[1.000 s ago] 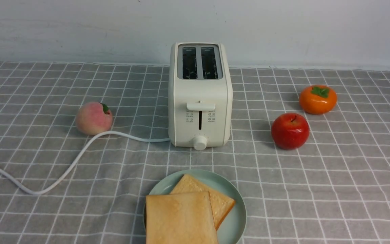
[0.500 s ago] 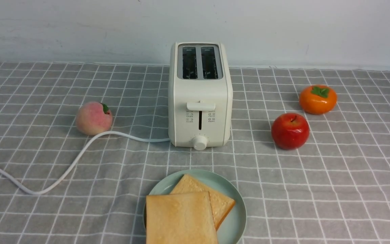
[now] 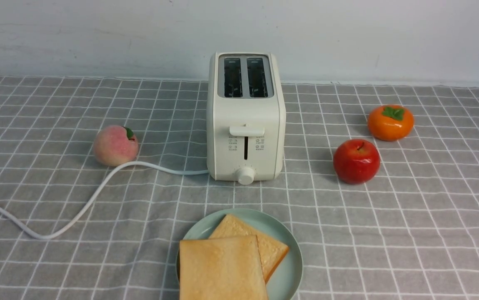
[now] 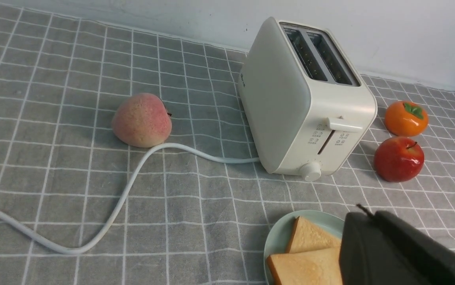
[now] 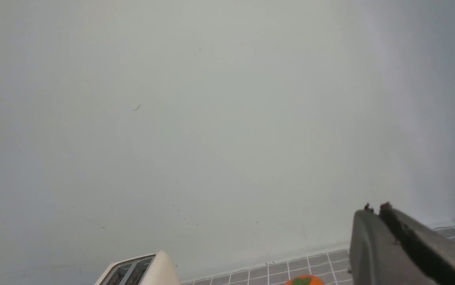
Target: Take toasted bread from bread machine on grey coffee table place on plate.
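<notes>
I think my job is done. Both pieces of toast lie flat on the mint-green plate (image 3: 293,266). The plate sits on the grey checked table (image 3: 389,233), just in front of the toaster (image 3: 245,137).

The near slice (image 3: 222,266) lies partly on top of the far slice (image 3: 269,246), and the far one pokes out toward my right. The near slice runs off the bottom of the front view. So I cannot see its closest edge, or tell if it hangs over the rim.

The two slots (image 3: 245,77) on top of the toaster look dark and empty, and no bread sticks up out of them. The lever (image 3: 246,130) sits at the top of its slit.

My left gripper (image 4: 370,215) has its two dark fingers pressed together with nothing between them. My right gripper (image 5: 376,211) looks the same, closed up and holding nothing. It is pointed mostly at the bare wall, with only the tops of the toaster and the persimmon and a strip of the table peeking in. In the front view, neither gripper is near the plate or the toaster.

The peach (image 3: 115,145) sits on my left, touching the white cord (image 3: 89,200). The red apple (image 3: 356,161) and the orange persimmon (image 3: 390,121) sit on my right. All three are well apart from the plate.

I do not think any bread is left to carry. All that seems left is to keep my arms out of the way.
</notes>
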Controlling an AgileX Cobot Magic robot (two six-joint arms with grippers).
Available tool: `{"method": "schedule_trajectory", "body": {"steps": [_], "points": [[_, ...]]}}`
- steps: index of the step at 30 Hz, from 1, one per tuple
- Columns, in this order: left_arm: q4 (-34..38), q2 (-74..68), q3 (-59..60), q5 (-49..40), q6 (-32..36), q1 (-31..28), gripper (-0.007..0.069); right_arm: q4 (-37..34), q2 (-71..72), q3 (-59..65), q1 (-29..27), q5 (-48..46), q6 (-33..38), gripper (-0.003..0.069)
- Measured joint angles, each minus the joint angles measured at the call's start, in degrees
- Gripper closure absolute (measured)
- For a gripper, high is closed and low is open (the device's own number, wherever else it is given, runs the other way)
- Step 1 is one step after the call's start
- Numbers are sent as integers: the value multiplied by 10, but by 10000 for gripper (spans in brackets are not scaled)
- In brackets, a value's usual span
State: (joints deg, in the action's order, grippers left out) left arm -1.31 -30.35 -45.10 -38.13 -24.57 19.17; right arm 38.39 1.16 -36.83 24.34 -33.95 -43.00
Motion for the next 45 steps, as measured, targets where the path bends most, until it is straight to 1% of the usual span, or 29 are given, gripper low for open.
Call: {"method": "schedule_trajectory", "body": {"steps": [6, 9, 10, 12, 15, 18, 20, 23, 25, 26, 28, 45], "points": [[-3, 12, 5, -5, 9, -3, 622, 0, 0, 0, 0, 0, 0, 630], [6, 60, 47, 20, 24, -50, 619, 0, 0, 0, 0, 0, 0, 624], [8, 64, 55, 26, 25, -54, 619, 0, 0, 0, 0, 0, 0, 624], [13, 114, 116, 64, 27, -99, 617, 0, 0, 0, 0, 0, 0, 622], [16, 174, 223, 136, 28, -138, 612, 0, 0, 0, 0, 0, 0, 617], [13, 230, 328, 199, 28, -150, 609, 0, 0, 0, 0, 0, 0, 614], [7, 271, 397, 217, 28, -151, 607, 0, 0, 0, 0, 0, 0, 610], [-1, 305, 458, 219, 28, -151, 604, 0, 0, 0, 0, 0, 0, 605], [-1, 307, 463, 207, 28, -151, 603, 0, 0, 0, 0, 0, 0, 604], [-1, 309, 466, 180, 28, -151, 601, 0, 0, 0, 0, 0, 0, 603], [-1, 309, 468, 164, 28, -151, 599, 0, 0, 0, 0, 0, 0, 601], [-1, 309, 469, 160, 28, -151, 586, 0, 0, 0, 0, 0, 0, 576]]}}
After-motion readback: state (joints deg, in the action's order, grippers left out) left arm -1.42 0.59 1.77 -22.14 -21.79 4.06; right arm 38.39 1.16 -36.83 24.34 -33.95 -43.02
